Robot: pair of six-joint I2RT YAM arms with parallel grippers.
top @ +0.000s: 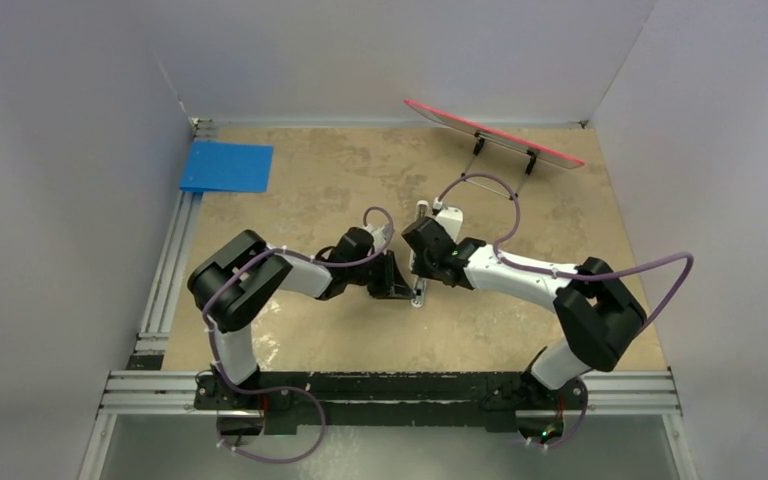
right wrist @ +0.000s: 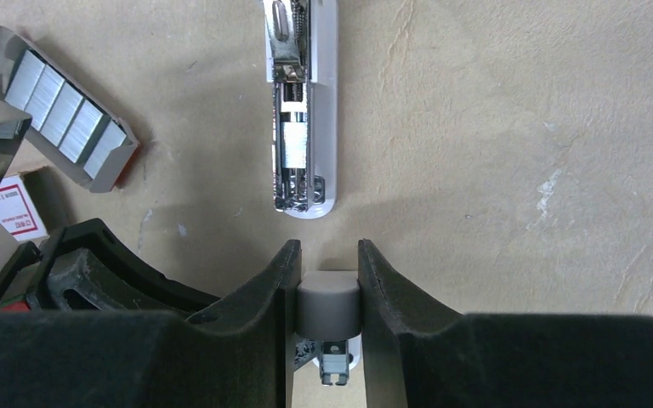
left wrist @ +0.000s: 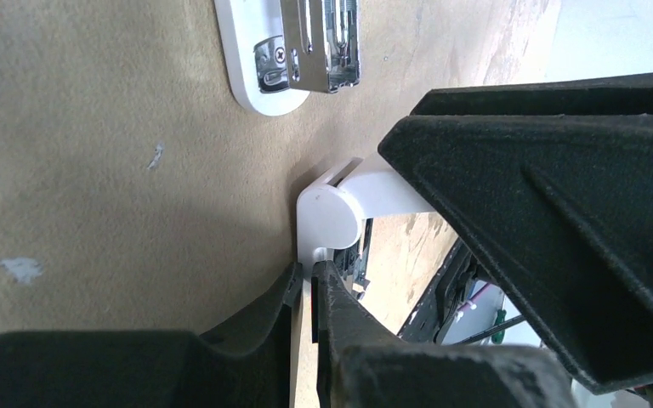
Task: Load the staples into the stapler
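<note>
The stapler (right wrist: pixel 302 110) lies opened on the table, its metal magazine facing up with a short pale-grey block in the channel. My right gripper (right wrist: pixel 327 250) is shut on the rounded end of the stapler's white lid (right wrist: pixel 327 302), which shows in the left wrist view as a white stapler lid end (left wrist: pixel 327 212). More staples (right wrist: pixel 66 115) sit as several grey strips in an open tray at the left, beside the red-and-white box (right wrist: pixel 13 208). My left gripper (left wrist: pixel 308 274) has its jaws drawn to a thin slit, tips against the lid's lower edge. I cannot tell whether they pinch it.
A red board on a wire stand (top: pixel 490 135) leans at the back right. A blue pad (top: pixel 227 166) lies at the back left. Both arms meet mid-table, the left gripper (top: pixel 398 285) and right gripper (top: pixel 422 262) close together. Grey walls enclose the table.
</note>
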